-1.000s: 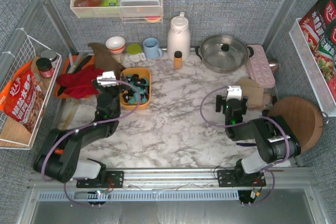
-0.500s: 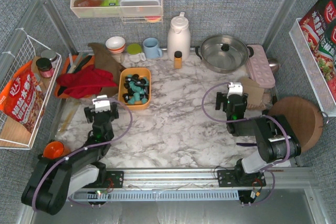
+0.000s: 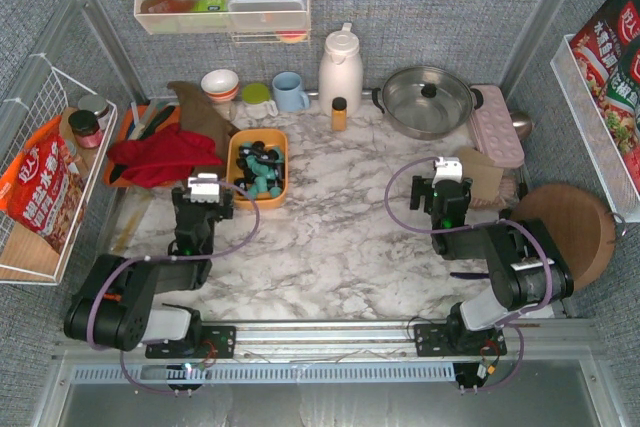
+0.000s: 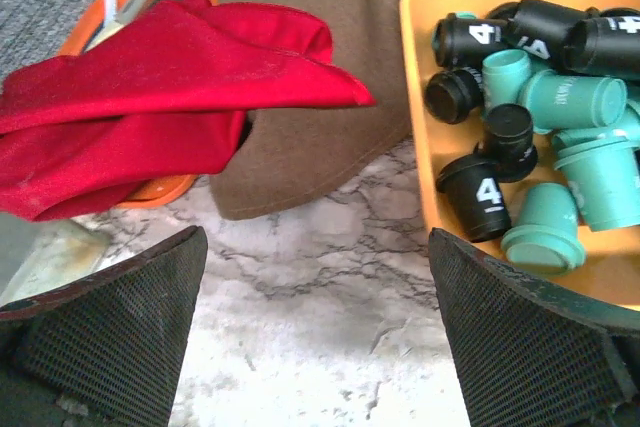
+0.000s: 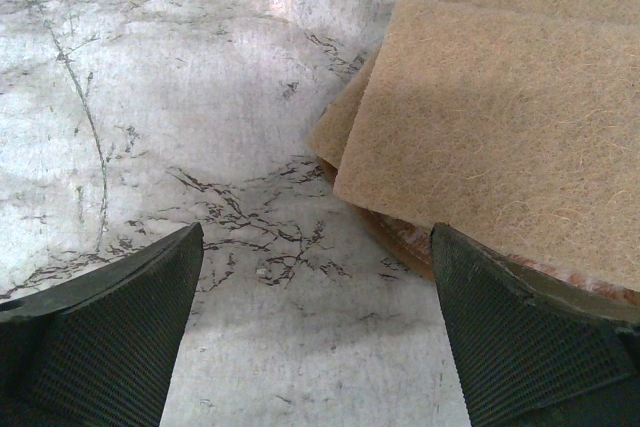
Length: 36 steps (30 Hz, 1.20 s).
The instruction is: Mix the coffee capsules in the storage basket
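Note:
The storage basket [image 3: 237, 163] is a small orange-yellow tray on the marble top, left of centre. In it lie the coffee capsules [image 3: 262, 169], teal and black ones jumbled together. My left gripper [image 3: 204, 187] stands open just to the near left of the basket, with only marble between its fingers. From the left wrist view, the basket's wall [image 4: 420, 97] fills the upper right, holding teal capsules [image 4: 570, 97] and black capsules [image 4: 478, 199]; my left gripper [image 4: 315, 327] is empty. My right gripper [image 3: 448, 171] stands open and empty over bare marble at the right.
A red cloth [image 4: 150, 97] and a brown cloth [image 4: 310, 67] lie over an orange plate [image 4: 150, 190] left of the basket. Tan fibre pads [image 5: 520, 117] lie just ahead of my right gripper [image 5: 315, 327]. Cups, a white jug [image 3: 340, 67] and a lidded pan [image 3: 427, 99] line the back.
My left arm drew back from the basket's left edge toward the near side, then came forward again to just short of it. My right gripper shifted slightly away from the bases.

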Each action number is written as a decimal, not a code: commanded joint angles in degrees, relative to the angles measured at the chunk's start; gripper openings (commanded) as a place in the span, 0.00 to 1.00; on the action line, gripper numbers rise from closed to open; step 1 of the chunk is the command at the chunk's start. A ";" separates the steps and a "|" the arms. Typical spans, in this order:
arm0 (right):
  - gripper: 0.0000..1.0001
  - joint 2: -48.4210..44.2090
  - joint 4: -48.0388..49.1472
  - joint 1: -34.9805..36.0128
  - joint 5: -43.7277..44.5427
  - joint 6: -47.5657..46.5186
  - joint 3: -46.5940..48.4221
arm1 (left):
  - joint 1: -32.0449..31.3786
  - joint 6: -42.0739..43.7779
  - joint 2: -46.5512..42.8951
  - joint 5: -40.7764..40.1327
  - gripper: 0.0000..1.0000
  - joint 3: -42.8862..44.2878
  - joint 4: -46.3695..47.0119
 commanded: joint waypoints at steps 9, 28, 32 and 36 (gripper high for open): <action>0.99 -0.14 0.25 -0.02 -0.03 0.31 0.43 | 10.40 -4.07 8.16 3.70 1.00 -9.38 32.25; 0.99 -0.21 0.03 -0.03 -0.20 0.30 0.62 | 21.75 -13.87 11.07 13.57 0.99 2.68 11.87; 0.99 -0.21 0.02 -0.10 -0.29 0.32 0.65 | 21.04 -13.00 11.42 13.19 0.99 2.44 12.97; 0.99 -0.25 -0.10 -0.18 -0.38 0.38 0.64 | 21.13 -13.02 11.61 13.18 0.99 2.33 13.72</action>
